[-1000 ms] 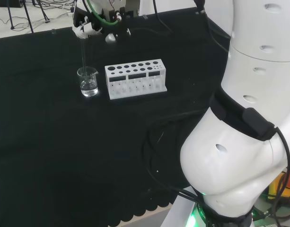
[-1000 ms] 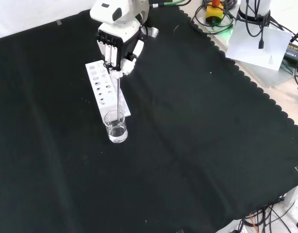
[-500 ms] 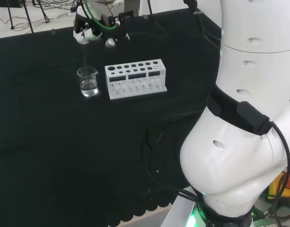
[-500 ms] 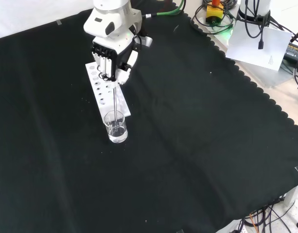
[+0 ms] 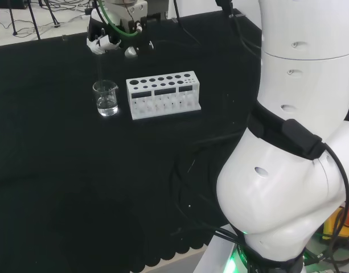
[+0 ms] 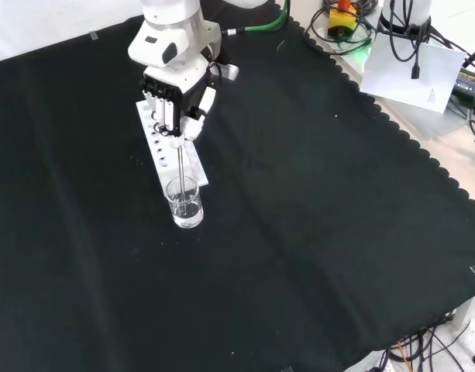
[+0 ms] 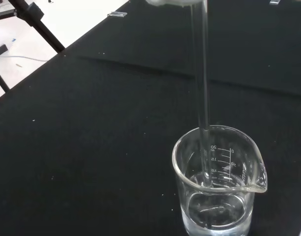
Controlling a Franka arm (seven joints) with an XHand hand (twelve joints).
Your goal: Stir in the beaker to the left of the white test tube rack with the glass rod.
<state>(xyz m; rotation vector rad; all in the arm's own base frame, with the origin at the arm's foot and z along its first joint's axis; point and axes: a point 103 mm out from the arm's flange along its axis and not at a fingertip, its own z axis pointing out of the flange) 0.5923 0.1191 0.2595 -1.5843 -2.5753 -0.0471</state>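
In the front view the hand (image 6: 175, 97) hangs above the white rack (image 6: 163, 147), its fingers curled round the top of the glass rod (image 6: 180, 163). The rod runs nearly upright down into the beaker (image 6: 184, 203), which stands on the black cloth (image 6: 314, 232) at the rack's 6 o'clock end, just beside it. In the wrist view the rod's (image 7: 202, 73) lower end sits inside the beaker's (image 7: 216, 187) rim, and clear liquid (image 7: 216, 214) lies in its bottom. In the head view the beaker (image 5: 106, 98) stands at 9 o'clock from the rack (image 5: 163, 94).
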